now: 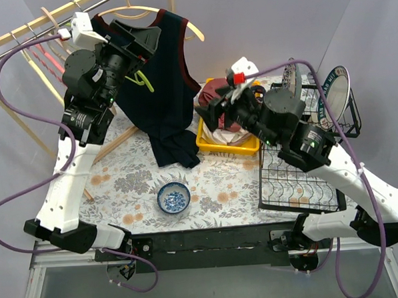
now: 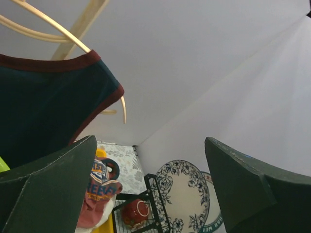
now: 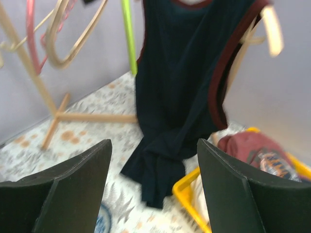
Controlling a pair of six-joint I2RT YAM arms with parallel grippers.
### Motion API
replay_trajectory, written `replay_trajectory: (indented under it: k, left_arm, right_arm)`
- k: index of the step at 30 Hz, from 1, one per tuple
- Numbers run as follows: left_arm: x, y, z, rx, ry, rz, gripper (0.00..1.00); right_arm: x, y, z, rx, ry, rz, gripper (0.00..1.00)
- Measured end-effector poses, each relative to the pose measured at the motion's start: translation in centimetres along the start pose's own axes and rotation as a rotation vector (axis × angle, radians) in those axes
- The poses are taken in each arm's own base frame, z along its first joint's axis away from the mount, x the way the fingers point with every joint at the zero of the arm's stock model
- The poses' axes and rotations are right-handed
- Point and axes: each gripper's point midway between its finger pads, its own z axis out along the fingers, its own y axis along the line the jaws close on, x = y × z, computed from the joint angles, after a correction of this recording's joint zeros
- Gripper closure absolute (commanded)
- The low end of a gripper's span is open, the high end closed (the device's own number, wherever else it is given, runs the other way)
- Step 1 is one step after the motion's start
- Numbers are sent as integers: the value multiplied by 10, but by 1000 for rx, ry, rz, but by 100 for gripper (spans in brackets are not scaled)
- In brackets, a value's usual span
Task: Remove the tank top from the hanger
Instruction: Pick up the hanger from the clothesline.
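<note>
Two grippers, both with jaws apart and nothing between them, face one garment, and the coming move seems to turn on which of them stands where cloth meets wood. The navy tank top [image 1: 159, 84] hangs from the wooden hanger [image 1: 194, 30]. Its long axis runs straight down from the hanger to the flowered table [image 1: 121, 186], where the hem [image 1: 176, 153] lies bunched.

The left gripper [image 1: 145, 39] is level with the hanger, right against the upper part of the tank top. In the overhead view it hides the shoulder on that side, so I cannot tell how that strap sits. Its wrist camera looks across the chest toward the other shoulder strap [image 2: 73, 77], which is draped over the hanger arm. The hanger tip [image 2: 124, 109] pokes out of the maroon-trimmed armhole. That strap lies up and off to one side of the jaws, and only the wall [image 2: 194, 73], the basket of clothes, the dish rack and a plate show in the gap.

The right gripper [image 1: 209, 108] is well below the hanger. It points at the lower body of the tank top from the side and stays apart from the cloth.

By my reading the left arm is far nearer the hanger, so it is the likelier one to work a strap. A strap must slide outward along the hanger arm and off its tip, across the garment's long axis. To close on the strap, the left jaws would need to shift toward it. The right gripper is better placed to grip the body and draw it down, away from the hanger.
</note>
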Motion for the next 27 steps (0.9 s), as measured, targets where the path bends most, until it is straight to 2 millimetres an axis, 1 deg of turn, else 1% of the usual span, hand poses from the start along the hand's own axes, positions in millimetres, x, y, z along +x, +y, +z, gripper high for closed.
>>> replay_trajectory:
  k: [2, 4, 6, 9, 11, 13, 14, 16, 18, 19, 20, 21, 22, 24, 27]
  left_arm:
    - [-2, 6, 9, -30, -17, 11, 2]
    - [-7, 7, 15, -46, -35, 25, 2]
    - [-10, 5, 16, -43, -41, 37, 2]
    - [-15, 0, 9, -28, -45, 56, 2]
    - [-20, -6, -3, -9, -48, 66, 2]
    - [-25, -14, -17, 15, -54, 71, 2]
    - [-29, -19, -28, 33, -59, 69, 2]
    - [-36, -29, -53, 69, -69, 64, 2]
    - [-42, -41, -82, 118, -75, 40, 2]
    - [-42, -46, -96, 150, -76, 26, 2]
    - [-40, -50, -114, 187, -72, 10, 2]
    - [-36, -50, -125, 203, -60, -2, 2]
    - [-33, -52, -141, 233, -51, -16, 2]
    - [-31, -57, -158, 268, -41, -24, 2]
    - [-36, -66, -171, 297, -42, -21, 2]
  right_arm:
    - [-17, -10, 13, 29, -21, -38, 19]
    - [-39, -29, 30, 65, -54, -59, 17]
    - [-58, -53, 47, 95, -84, -67, 15]
    - [-68, -85, 69, 113, -93, -81, 11]
    - [-64, -99, 82, 111, -80, -89, 10]
    - [-53, -110, 96, 87, -57, -101, 7]
    - [-48, -114, 104, 73, -44, -104, 7]
    - [-39, -120, 118, 36, -27, -110, 5]
    - [-33, -130, 137, -3, -22, -118, 4]
    - [-32, -134, 143, -15, -24, -121, 4]
    - [-27, -140, 151, -31, -22, -124, 2]
    - [-23, -145, 155, -43, -23, -126, 1]
    - [-18, -149, 159, -57, -19, -128, 2]
    - [-10, -156, 166, -86, -16, -128, 2]
    - [-4, -162, 172, -121, -23, -126, 2]
